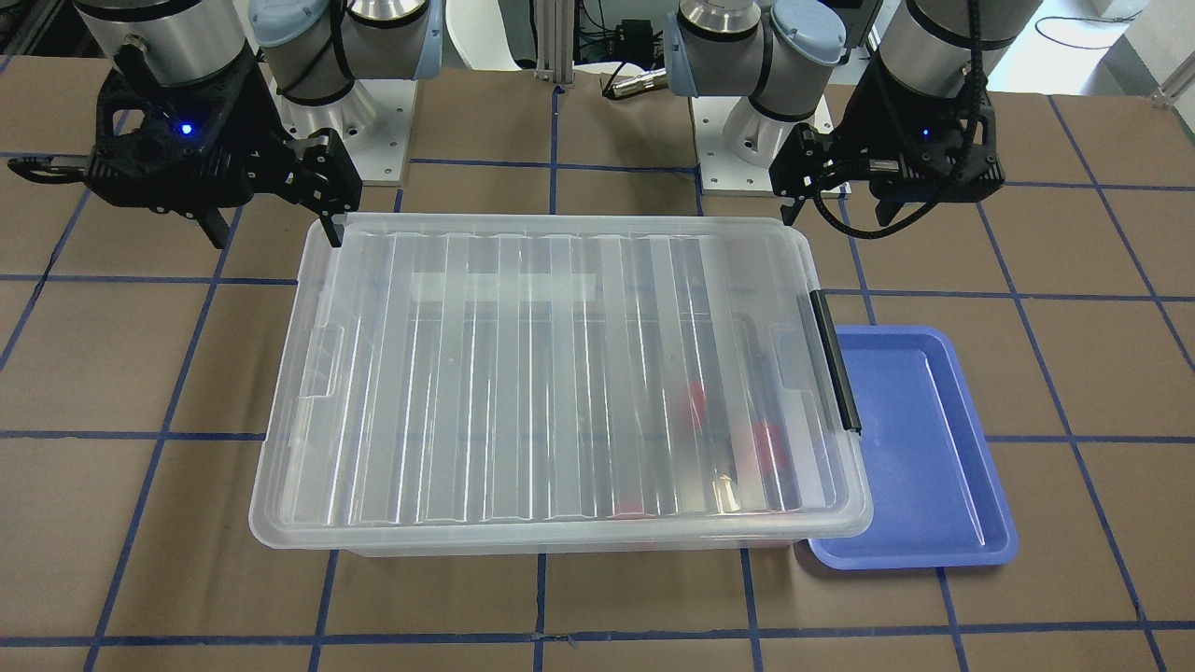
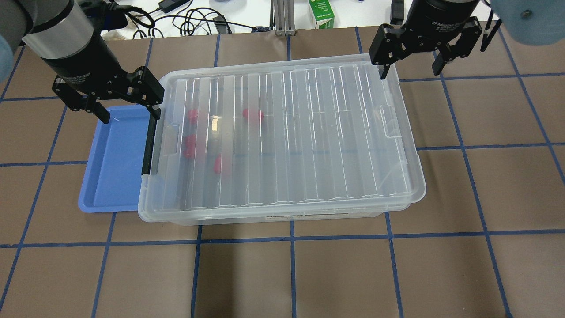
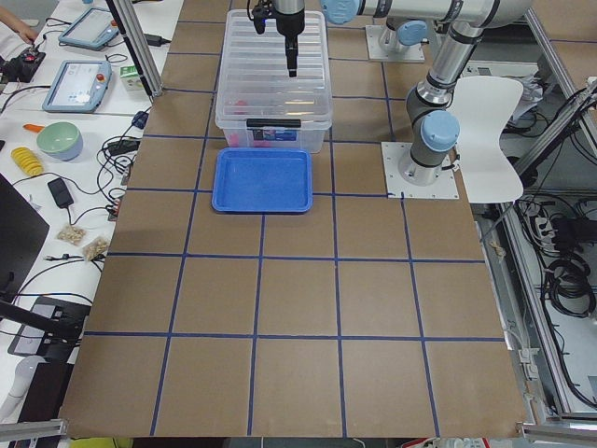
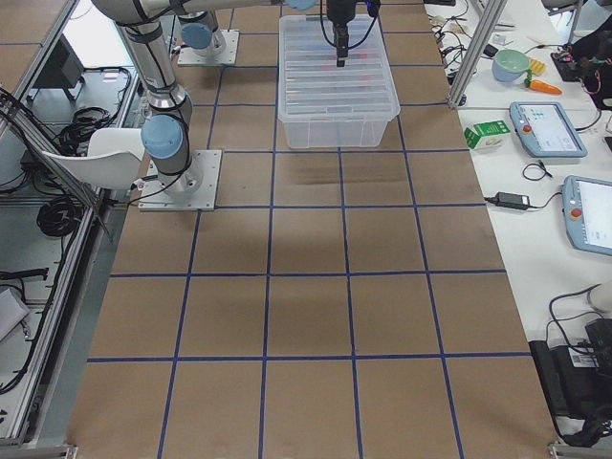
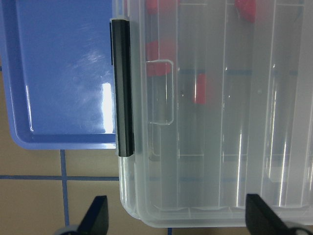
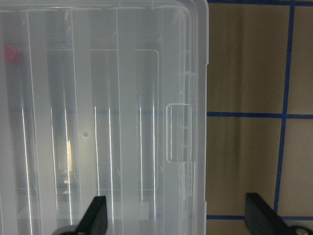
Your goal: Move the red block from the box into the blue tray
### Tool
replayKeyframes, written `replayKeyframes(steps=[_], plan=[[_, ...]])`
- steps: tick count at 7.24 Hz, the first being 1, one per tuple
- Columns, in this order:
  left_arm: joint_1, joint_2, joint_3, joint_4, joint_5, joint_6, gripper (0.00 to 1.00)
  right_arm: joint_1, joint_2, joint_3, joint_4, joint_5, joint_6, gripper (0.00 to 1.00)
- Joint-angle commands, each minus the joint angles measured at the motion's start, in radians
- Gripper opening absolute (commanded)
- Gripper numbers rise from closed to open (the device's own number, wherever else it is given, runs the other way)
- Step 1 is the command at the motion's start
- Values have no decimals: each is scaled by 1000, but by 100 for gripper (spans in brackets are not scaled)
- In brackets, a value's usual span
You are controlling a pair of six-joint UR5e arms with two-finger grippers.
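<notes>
The box (image 2: 309, 132) is a clear bin with its ribbed lid shut, in the middle of the table (image 1: 560, 373). Its black clip bar (image 2: 149, 145) faces the blue tray (image 2: 114, 168), which lies empty against that end (image 1: 915, 448). Several red pieces (image 2: 253, 115) show blurred through the lid near the tray end; I cannot tell which is the red block. My left gripper (image 2: 131, 117) is open and empty above the box corner by the tray's far end (image 5: 178, 218). My right gripper (image 2: 410, 73) is open and empty above the opposite far corner (image 6: 178, 218).
Brown mats with blue grid lines cover the table (image 2: 291, 274). A green carton (image 2: 321, 13) and cables lie beyond the edge opposite the arm bases. The arm bases (image 1: 359, 140) stand behind the box. A white chair (image 3: 490, 121) is beside the table.
</notes>
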State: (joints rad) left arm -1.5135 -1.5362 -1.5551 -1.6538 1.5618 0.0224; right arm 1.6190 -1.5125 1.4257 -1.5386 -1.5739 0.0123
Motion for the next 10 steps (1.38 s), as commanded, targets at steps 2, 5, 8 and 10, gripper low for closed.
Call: replayKeyframes(steps=[2,5,8,10], plan=[[-7,13,-16,16,-5,-1,100,-4,0,-1,0,0,-3,100],[-8,10,-14,17,-54,1,100,-72,0,-17,5,-2,-29,100],[-8,18,-14,11,-52,2,100,-153,0,-19,43,2,-112,100],[-8,8,-16,11,-54,2,100,-148,15,71,-56,2,-109,100]])
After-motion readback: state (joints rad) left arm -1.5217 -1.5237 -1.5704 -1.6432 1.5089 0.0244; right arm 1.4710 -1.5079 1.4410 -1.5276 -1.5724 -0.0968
